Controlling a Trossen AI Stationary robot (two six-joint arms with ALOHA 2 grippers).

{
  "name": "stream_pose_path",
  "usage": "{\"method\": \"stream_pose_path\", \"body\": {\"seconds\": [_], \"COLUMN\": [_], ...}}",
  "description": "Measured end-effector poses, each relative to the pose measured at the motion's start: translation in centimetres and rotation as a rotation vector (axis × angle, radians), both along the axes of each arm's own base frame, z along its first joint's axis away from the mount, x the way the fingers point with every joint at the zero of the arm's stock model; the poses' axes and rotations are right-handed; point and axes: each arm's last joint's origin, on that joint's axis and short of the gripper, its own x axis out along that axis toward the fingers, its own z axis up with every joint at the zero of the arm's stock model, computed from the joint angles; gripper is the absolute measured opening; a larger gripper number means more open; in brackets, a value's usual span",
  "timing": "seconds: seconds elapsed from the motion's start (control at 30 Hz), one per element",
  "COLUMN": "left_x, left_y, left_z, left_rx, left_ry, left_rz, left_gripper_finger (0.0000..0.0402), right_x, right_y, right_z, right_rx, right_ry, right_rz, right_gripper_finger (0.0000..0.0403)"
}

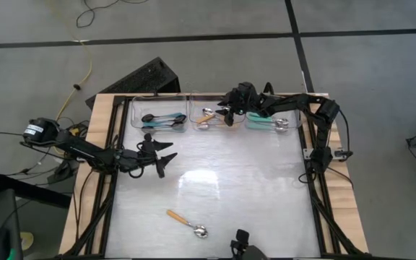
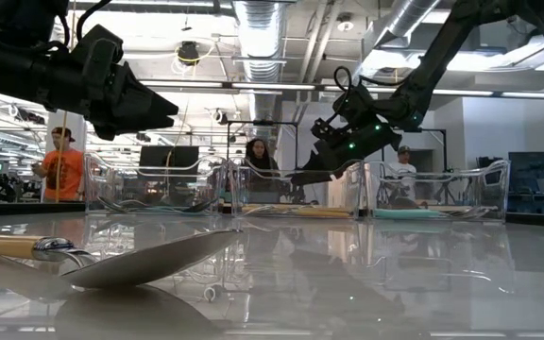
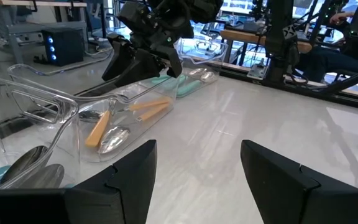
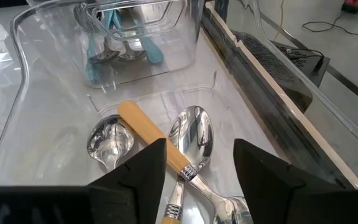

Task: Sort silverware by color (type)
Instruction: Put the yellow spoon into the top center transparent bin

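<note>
Three clear bins stand along the table's far edge. The left bin [image 1: 160, 119] holds blue-handled spoons, the middle bin [image 1: 206, 118] orange-handled spoons [image 4: 143, 127], and the right bin [image 1: 271, 124] teal-handled spoons. One orange-handled spoon [image 1: 186, 222] lies flat on the table near its near edge, close to the camera in the low view [image 2: 111, 260]. My right gripper [image 4: 201, 162] hangs open just above the middle bin [image 1: 230, 115], with spoons lying below its fingers. My left gripper [image 1: 163, 155] is open over the table, in front of the left bin [image 3: 197, 168].
The black frame rails [image 1: 316, 180] run along the table's sides. The bins' clear walls [image 3: 73, 118] stand up along the far edge. A dark box [image 1: 146, 78] sits beyond the far left corner. People show in the room behind the table [image 2: 59, 170].
</note>
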Motion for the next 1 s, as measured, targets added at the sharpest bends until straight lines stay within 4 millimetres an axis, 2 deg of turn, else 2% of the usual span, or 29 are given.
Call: {"method": "stream_pose_path", "body": {"seconds": [0.2, 0.37, 0.5, 0.6, 0.73, 1.0], "left_x": [0.1, 0.1, 0.1, 0.1, 0.1, 0.2], "left_y": [-0.1, -0.1, -0.1, -0.1, -0.2, -0.8], "left_z": [0.0, 0.0, 0.0, 0.0, 0.0, 0.0], "left_rx": [-0.009, -0.009, -0.009, -0.009, -0.021, -0.091], "left_ry": [0.0, 0.0, 0.0, 0.0, -0.001, -0.013], "left_rz": [-0.047, -0.045, -0.042, -0.045, -0.087, -0.271], "left_gripper_finger": [0.0218, 0.0218, 0.0218, 0.0218, 0.0218, 0.0218], "right_x": [0.3, 0.5, 0.6, 0.5, 0.6, 1.7], "right_y": [0.1, 0.5, 2.0, 3.7, 6.8, 14.2], "right_z": [0.7, 4.7, 8.0, 10.5, 12.7, 14.6], "right_rx": [-0.021, -0.075, -0.123, -0.145, -0.139, -0.124], "right_ry": [-0.057, -0.147, -0.222, -0.273, -0.285, -0.274], "right_rz": [-0.004, 0.003, 0.035, 0.07, 0.142, 0.359], "right_gripper_finger": [0.0211, 0.0211, 0.0211, 0.0211, 0.0211, 0.0211]}}
